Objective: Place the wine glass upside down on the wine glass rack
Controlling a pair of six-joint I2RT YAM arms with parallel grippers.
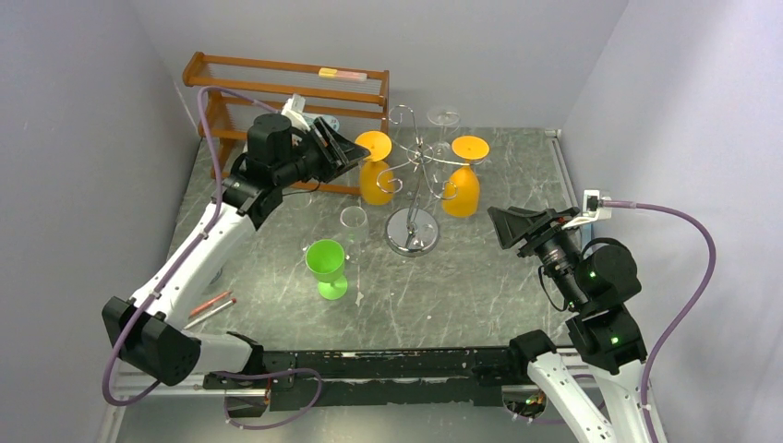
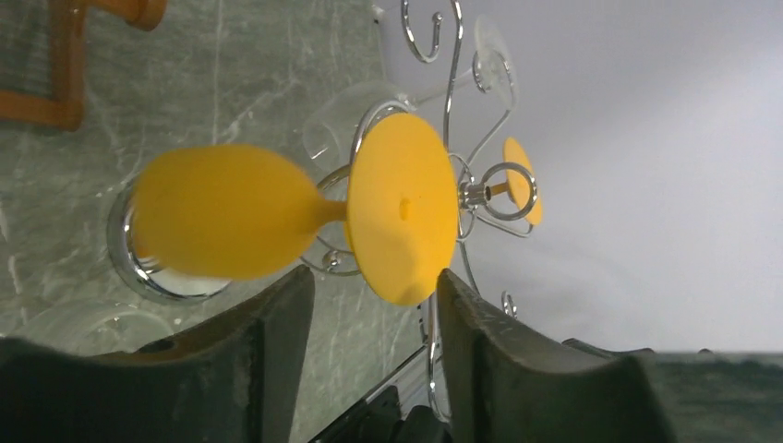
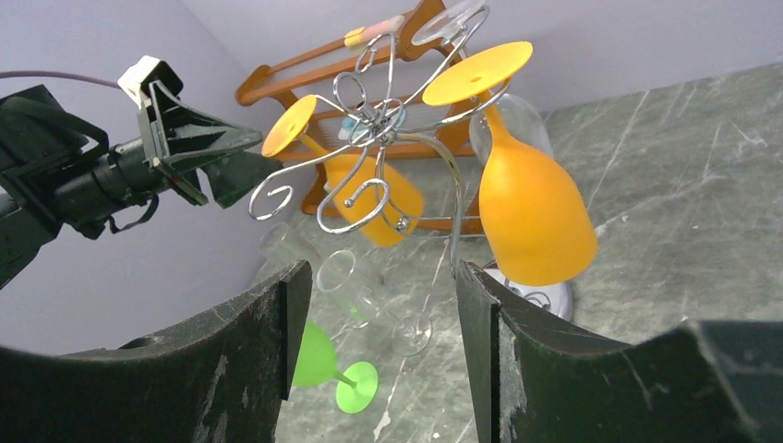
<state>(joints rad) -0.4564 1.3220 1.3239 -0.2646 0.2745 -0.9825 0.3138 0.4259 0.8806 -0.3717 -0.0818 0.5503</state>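
Over the grey table (image 1: 480,277), the left wine glass (image 1: 376,182) hangs bowl-down, stem upright.

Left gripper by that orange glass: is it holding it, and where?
Nothing is held. The left gripper is open; the orange wine glass hangs upside down on the wine glass rack. The right gripper is open too.
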